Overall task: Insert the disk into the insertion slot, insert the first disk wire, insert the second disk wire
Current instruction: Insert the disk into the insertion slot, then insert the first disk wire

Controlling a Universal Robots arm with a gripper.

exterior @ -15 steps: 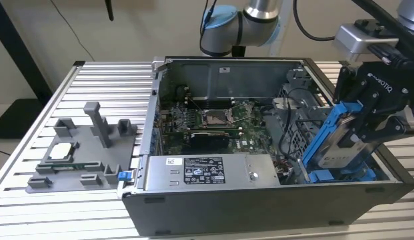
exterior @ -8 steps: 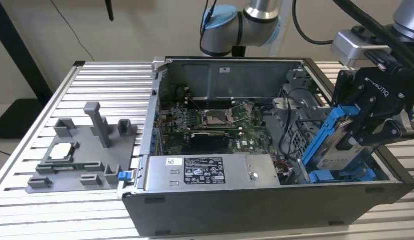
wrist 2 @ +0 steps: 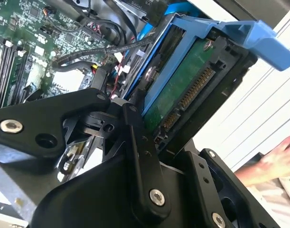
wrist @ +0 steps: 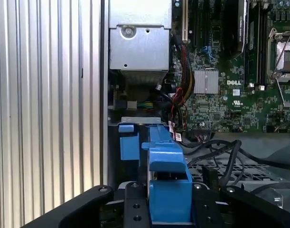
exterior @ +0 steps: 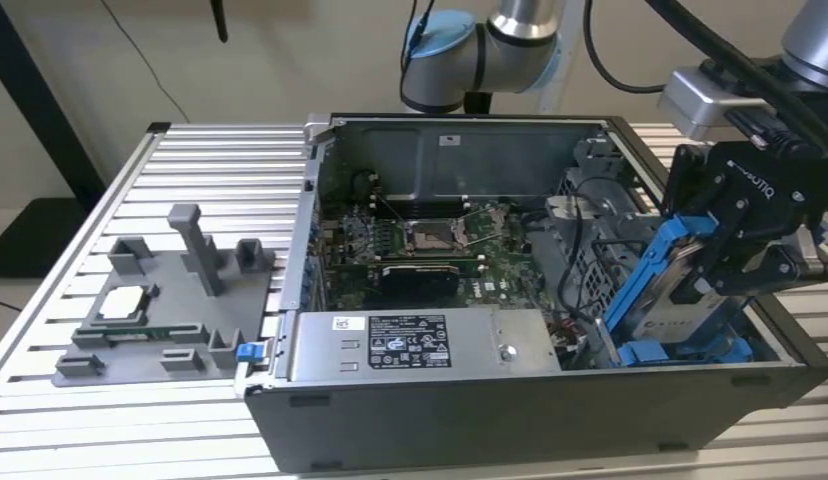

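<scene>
Claw (exterior: 725, 272) grips the disk (exterior: 665, 290), tilted above the insertion slot (exterior: 688, 352)

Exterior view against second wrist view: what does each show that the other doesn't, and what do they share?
Exterior view: the whole case, its power supply, and a grey fixture with a chip at the exterior view's left. Second wrist view: the disk's green circuit board and a person's hand. Shared: the gripper shut on the blue-framed disk, and the motherboard.
</scene>
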